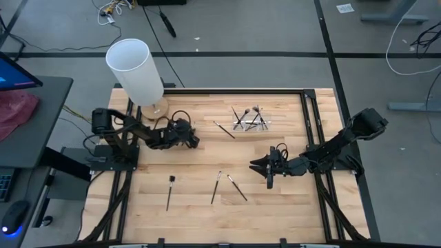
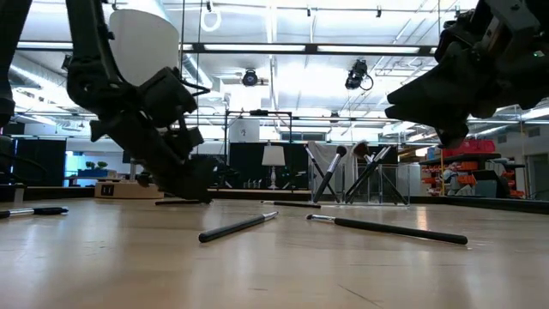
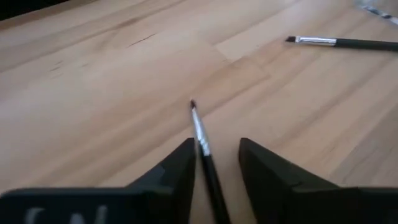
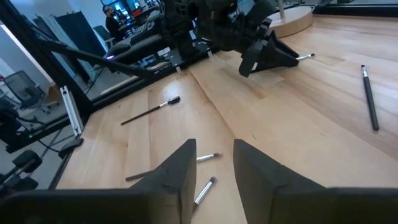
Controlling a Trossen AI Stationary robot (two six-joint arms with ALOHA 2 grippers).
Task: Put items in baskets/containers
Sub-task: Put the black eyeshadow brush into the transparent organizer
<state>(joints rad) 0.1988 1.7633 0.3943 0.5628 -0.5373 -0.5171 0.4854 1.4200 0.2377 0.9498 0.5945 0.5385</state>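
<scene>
- Brushes on a wooden bench (image 1: 193, 220): the left claw (image 1: 193, 139) sits low near the white cylinder (image 1: 136, 69), its fingers closing around a thin makeup brush (image 3: 200, 138) whose silver ferrule and small dark tip stick out forward over the wood.
- Right claw (image 1: 267, 172) hangs above the bench near the middle, fingers partly closed and holding nothing; two loose brushes (image 4: 205, 186) lie below it in its wrist view.
- Clear plastic holder (image 1: 252, 124) stands at the far side of the bench with several brushes (image 1: 248, 116) already leaning upright in it, bristles up.
- Other brushes lie flat: one just beside the holder (image 1: 224, 129), a pair near the centre (image 1: 237, 188), and one well apart toward the left front (image 1: 169, 192).
- Handling, as a judgement: each brush looks light, stiff and slim, with a smooth handle likely to roll or slip, so a hold at mid-handle, clear of the soft bristles, seems safest.
- Holder looks light enough to tip or slide if a brush knocks its rim.
</scene>
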